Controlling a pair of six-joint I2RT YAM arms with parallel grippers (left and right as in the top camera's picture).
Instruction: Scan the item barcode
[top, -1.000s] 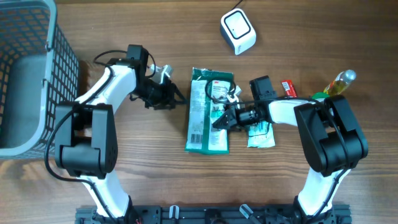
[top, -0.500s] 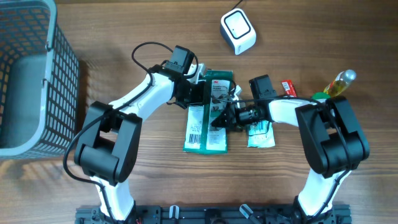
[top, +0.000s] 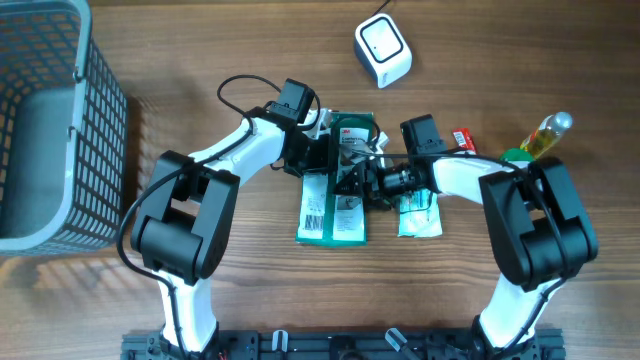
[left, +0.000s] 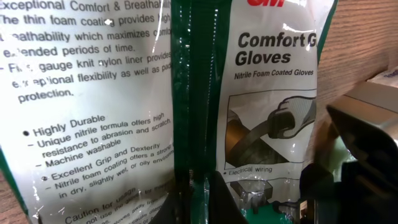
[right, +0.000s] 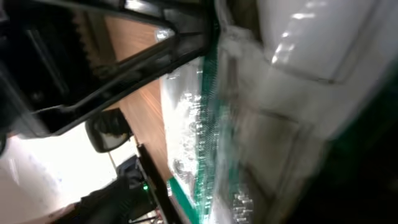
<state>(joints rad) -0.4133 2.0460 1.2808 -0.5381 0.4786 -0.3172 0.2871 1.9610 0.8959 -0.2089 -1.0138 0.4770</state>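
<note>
The left gripper (top: 325, 157) has its jaws pressed together on the clear plastic near the top of a flat green-and-white packet of nitrile foam coated gloves (top: 331, 215). In the left wrist view its dark fingers (left: 219, 200) meet at the packet's dark green middle fold, with white printed panels on either side.

The right gripper (top: 362, 183) comes in from the other side, over the packet's right half. Its jaws are spread, and the blurred right wrist view shows crinkled plastic between them. Whether the pads touch it I cannot tell.

The packet lies lengthwise in the middle of the brown wooden table (top: 250, 290), between the two arms. Just beside its right edge lies a small white-and-green sachet (top: 418, 217). Farther right are a small red pack (top: 462, 140) and a clear bottle of yellow liquid (top: 546, 133). A white rounded box scanner (top: 382, 50) with a cable sits well apart near the table's far edge. A grey mesh basket (top: 100, 110) stands at the far left.
</note>
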